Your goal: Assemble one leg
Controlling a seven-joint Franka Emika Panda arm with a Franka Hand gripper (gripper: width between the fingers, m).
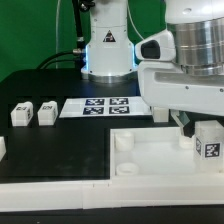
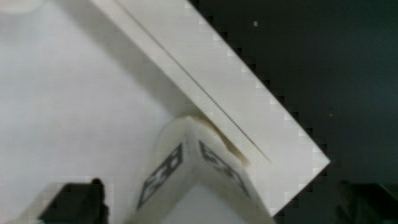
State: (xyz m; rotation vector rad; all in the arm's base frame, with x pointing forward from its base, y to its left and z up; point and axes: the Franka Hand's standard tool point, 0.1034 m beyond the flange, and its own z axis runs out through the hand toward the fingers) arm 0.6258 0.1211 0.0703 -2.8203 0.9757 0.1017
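Observation:
My gripper [image 1: 203, 128] is at the exterior view's right, open around a leg [image 1: 208, 141], a small white block with a black-and-white tag. The leg stands upright at the far right corner of the large white tray-like piece [image 1: 150, 165], beside a round socket [image 1: 185, 140]. In the wrist view the leg [image 2: 201, 168] shows two tagged faces against the piece's raised rim [image 2: 222, 85], with a dark finger [image 2: 75, 203] on each side of it. The leg rests on the piece. Two more legs [image 1: 22, 114] [image 1: 46, 113] stand on the black table at the left.
The marker board [image 1: 100, 106] lies behind the tray-like piece, in front of the robot base [image 1: 107, 50]. Other round sockets [image 1: 125, 140] [image 1: 128, 170] sit at the piece's left corners. A white part [image 1: 2, 150] shows at the left edge.

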